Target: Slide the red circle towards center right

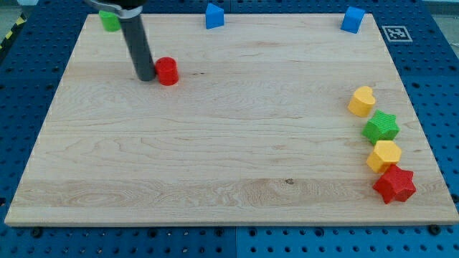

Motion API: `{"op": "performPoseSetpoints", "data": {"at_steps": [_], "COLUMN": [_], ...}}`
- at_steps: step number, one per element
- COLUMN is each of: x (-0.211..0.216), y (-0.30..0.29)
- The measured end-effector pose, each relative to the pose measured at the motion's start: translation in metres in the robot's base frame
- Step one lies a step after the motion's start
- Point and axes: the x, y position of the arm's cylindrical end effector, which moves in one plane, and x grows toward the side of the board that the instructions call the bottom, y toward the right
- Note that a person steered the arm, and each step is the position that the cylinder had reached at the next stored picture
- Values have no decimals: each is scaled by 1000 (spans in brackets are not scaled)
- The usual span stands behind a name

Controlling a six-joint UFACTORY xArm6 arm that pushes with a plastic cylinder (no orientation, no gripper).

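Board point(229, 158) of pale wood fills the view, lying on a blue perforated table point(437, 64); most of its middle is bare. Rod point(135, 39) comes down dark from the far left, and my tip point(145, 77) sits on the wood touching the left side of the red circle point(168, 72), which lies far left, well apart from the centre right; there are no fingers on this rig, only the bare rod, holding nothing. Along the right edge, near to far: red star point(394, 185), yellow hexagon point(384, 155), green star point(381, 127), yellow heart point(362, 101); on the far edge, a blue block point(353, 19) at right, another blue block point(214, 16) nearer the middle, a green block point(110, 20) partly behind the rod.

Risks, as I judge them: the push is long, and an off-centre contact would let the round block roll off my tip and veer; overshoot at the right would knock the yellow heart or green star out of place.
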Motion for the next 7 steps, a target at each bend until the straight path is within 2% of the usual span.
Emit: {"op": "performPoseSetpoints", "data": {"at_steps": [1,3,5,7], "x": [-1,-33,-33,-26], "y": [47,85,157,167]}}
